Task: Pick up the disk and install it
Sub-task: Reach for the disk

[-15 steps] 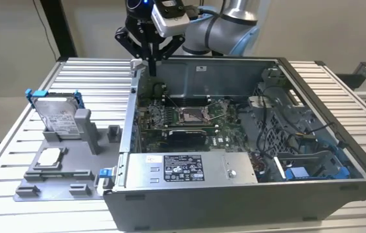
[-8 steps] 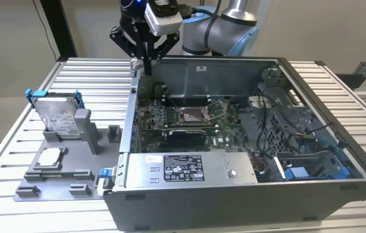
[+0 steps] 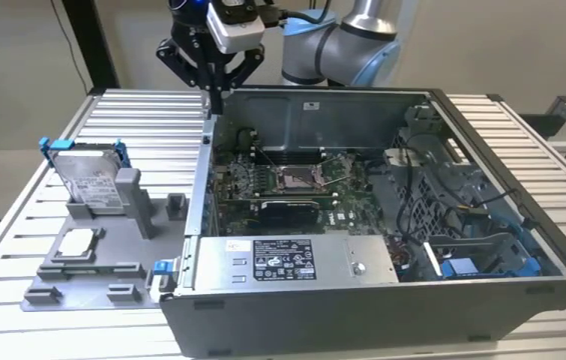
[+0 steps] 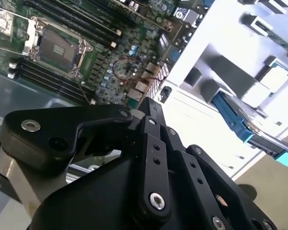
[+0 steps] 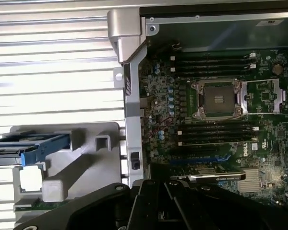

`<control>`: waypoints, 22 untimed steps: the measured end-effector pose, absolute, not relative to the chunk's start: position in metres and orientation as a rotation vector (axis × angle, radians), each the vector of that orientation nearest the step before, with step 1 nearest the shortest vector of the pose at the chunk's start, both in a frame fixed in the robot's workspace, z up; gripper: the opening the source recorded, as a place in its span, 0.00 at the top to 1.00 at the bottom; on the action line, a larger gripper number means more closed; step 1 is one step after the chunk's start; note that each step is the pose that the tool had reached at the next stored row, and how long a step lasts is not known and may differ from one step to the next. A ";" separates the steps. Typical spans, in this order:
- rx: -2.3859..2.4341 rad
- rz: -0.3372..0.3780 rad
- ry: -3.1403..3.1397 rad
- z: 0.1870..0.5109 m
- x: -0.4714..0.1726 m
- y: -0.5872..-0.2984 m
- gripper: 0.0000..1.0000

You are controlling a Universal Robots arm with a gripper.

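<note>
The disk (image 3: pixel 91 180), silver-grey with a white label and a blue bracket, stands upright on edge in a grey holder (image 3: pixel 103 255) at the exterior view's left, outside the computer case. Both wrist views show it edge-on: disk (image 4: pixel 251 128), disk (image 5: pixel 31 148). My gripper (image 3: pixel 217 91) hangs above the case's back corner nearest the holder, well apart from the disk. Its black fingers meet at a point with nothing between them, so it is shut. The gripper (image 4: pixel 151 106) tips point down at the case wall between motherboard and holder.
The open computer case (image 3: pixel 383 97) lies on the slatted metal table (image 3: pixel 153 112), showing the motherboard (image 3: pixel 293 180) and a grey power-supply box (image 3: pixel 283 262) at its front. A bay with blue parts (image 3: pixel 473 266) sits at the exterior view's right. A small square chip (image 3: pixel 75 241) rests on the holder.
</note>
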State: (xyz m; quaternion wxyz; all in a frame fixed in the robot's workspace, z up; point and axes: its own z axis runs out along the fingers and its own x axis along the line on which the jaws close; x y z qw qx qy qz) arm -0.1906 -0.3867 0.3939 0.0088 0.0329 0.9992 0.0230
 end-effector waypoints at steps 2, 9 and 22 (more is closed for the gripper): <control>0.103 0.072 3.122 0.394 -0.195 -0.386 1.00; 0.103 0.072 3.122 0.394 -0.209 -0.382 1.00; 0.103 0.072 3.122 0.394 -0.245 -0.380 1.00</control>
